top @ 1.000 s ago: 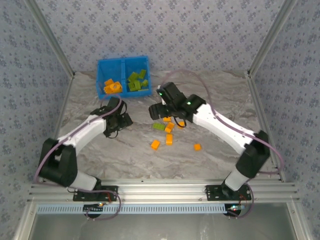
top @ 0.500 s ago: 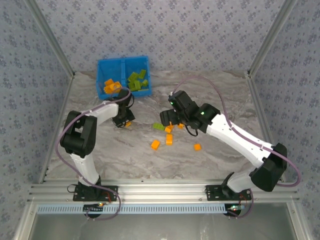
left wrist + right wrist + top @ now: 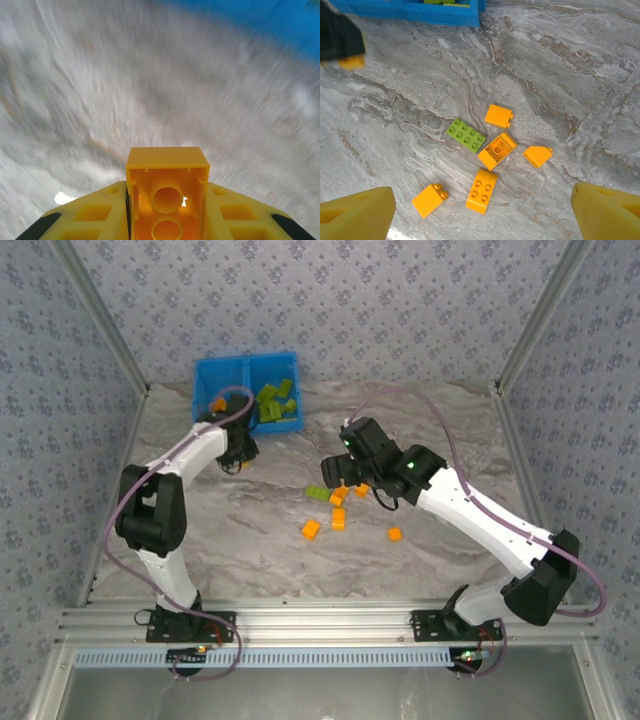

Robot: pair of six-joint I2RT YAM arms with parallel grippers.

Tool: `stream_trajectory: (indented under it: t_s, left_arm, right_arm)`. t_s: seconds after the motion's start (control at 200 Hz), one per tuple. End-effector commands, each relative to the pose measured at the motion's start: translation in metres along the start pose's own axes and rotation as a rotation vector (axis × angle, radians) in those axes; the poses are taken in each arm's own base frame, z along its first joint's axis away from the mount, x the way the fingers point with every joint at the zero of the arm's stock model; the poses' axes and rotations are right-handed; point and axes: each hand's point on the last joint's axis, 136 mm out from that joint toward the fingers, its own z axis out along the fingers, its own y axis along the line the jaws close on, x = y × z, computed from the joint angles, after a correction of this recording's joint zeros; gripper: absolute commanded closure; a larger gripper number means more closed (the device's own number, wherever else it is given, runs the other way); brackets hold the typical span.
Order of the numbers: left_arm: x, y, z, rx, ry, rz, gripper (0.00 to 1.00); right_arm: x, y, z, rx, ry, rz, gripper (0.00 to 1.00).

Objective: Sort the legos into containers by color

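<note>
Grey marbled tabletop (image 3: 250, 560), pale floral-patterned walls (image 3: 330, 300), aluminium frame posts (image 3: 98, 315), even light

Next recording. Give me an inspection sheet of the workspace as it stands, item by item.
Surface: grey marbled table, with bricks lying mid-table.
Job's things: blue bin at far left; sorted orange bricks in its left compartment, sorted green bricks in its right. One loose green brick and several loose orange bricks lie mid-table.
Clutter: nothing seen.
Hands: left hand shut on the held orange brick, near the bin's front wall. Right hand open above the loose pile.
Cables: left cable runs along its arm; right cable arches above its arm.
Surroundings: patterned walls, metal frame posts, near-edge rail.
</note>
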Motion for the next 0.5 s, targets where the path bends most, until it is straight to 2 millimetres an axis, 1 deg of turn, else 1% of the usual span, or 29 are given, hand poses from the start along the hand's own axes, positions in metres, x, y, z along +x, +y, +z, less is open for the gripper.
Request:
stream_trajectory:
  t_s: [0.0, 0.04, 0.09, 0.185, 0.2, 0.21, 0.225, 0.355, 0.41, 0.495]
  left_arm:
    - [-0.065, 0.018, -0.035, -0.066, -0.166, 0.028, 0.71]
    - [-0.083, 0.020, -0.035, -0.079, -0.193, 0.023, 0.71]
    - [-0.102, 0.021, -0.029, -0.089, -0.212, 0.011, 0.71]
    - [-0.129, 0.018, -0.011, -0.081, -0.200, -0.018, 0.71]
    - [-0.129, 0.019, -0.006, -0.085, -0.189, -0.019, 0.71]
    - [-0.136, 0.016, -0.007, -0.076, -0.201, -0.024, 0.71]
    - [-0.140, 0.015, -0.004, -0.072, -0.204, -0.028, 0.70]
    - [-0.167, -0.003, 0.029, -0.006, -0.214, -0.027, 0.69]
    - [-0.175, -0.008, 0.043, 0.004, -0.217, -0.026, 0.68]
    - [-0.187, -0.013, 0.057, 0.026, -0.215, -0.034, 0.64]
  right_arm:
    - [-0.009, -0.004, -0.016, 0.014, -0.033, 0.025, 0.07]
    - [-0.009, -0.005, -0.016, 0.014, -0.034, 0.029, 0.07]
    - [-0.010, -0.004, -0.017, 0.010, -0.035, 0.032, 0.06]
    - [-0.009, -0.004, -0.021, 0.010, -0.032, 0.034, 0.07]
    - [-0.008, -0.005, -0.021, 0.013, -0.029, 0.034, 0.07]
    - [-0.008, -0.006, -0.022, 0.014, -0.029, 0.035, 0.07]
    - [-0.007, -0.006, -0.023, 0.015, -0.030, 0.035, 0.06]
    - [-0.004, -0.012, -0.029, 0.033, -0.035, 0.042, 0.06]
    - [-0.004, -0.014, -0.033, 0.033, -0.039, 0.048, 0.06]
    - [-0.002, -0.016, -0.036, 0.040, -0.039, 0.051, 0.06]
